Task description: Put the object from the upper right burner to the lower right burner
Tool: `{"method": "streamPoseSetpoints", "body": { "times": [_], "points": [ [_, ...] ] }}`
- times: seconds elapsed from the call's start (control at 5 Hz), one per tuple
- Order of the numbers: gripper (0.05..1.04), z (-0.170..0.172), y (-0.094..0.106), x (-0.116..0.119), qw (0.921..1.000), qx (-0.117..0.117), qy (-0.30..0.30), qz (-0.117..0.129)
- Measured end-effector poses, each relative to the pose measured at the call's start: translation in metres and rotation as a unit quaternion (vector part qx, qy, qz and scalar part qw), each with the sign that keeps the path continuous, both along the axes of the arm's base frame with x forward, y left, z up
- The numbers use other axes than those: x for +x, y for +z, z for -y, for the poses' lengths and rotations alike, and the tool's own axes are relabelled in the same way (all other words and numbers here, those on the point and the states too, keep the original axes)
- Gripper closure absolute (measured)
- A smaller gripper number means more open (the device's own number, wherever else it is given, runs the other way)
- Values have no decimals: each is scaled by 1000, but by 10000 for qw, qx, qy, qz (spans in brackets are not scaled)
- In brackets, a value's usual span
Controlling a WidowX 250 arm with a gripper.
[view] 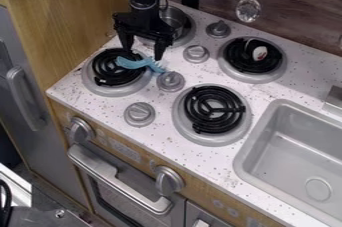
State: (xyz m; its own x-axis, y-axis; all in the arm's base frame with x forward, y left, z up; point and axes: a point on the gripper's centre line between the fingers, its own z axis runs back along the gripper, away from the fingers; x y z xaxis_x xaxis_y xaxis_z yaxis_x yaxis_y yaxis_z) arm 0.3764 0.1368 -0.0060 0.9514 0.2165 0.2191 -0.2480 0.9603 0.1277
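Note:
The black gripper (143, 54) hangs at the upper left, over the lower left burner's right side, with its two fingers spread apart and nothing between them that I can see gripped. On the black coil of the upper right burner (235, 57) lies a small white and red object (260, 53), well to the right of the gripper. The lower right burner (214, 110) has a bare black coil in a grey ring.
A light blue forked utensil (137, 63) lies partly on the lower left burner (107, 88), just under the gripper. Behind the gripper a metal pot (175, 18) stands on the upper left burner. Grey knobs (196, 53) stand between burners; a sink (294, 156) is at right.

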Motion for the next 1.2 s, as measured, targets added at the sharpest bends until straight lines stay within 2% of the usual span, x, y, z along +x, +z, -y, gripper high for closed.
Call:
{"method": "streamPoseSetpoints", "body": {
  "times": [0.2, 0.4, 0.6, 0.8, 1.0, 1.2],
  "points": [
    [85, 3, -17, -8, 9997, -95, 12, -228],
    [85, 34, -30, -8, 9977, -358, -552, -159],
    [85, 83, -38, -3, 9913, -458, -1237, -36],
    [85, 126, -34, 13, 9790, -744, -1855, 404],
    [85, 146, -24, 32, 9712, -828, -2058, 875],
    [85, 148, -8, 57, 9630, -746, -2136, 1468]
  ]
}}
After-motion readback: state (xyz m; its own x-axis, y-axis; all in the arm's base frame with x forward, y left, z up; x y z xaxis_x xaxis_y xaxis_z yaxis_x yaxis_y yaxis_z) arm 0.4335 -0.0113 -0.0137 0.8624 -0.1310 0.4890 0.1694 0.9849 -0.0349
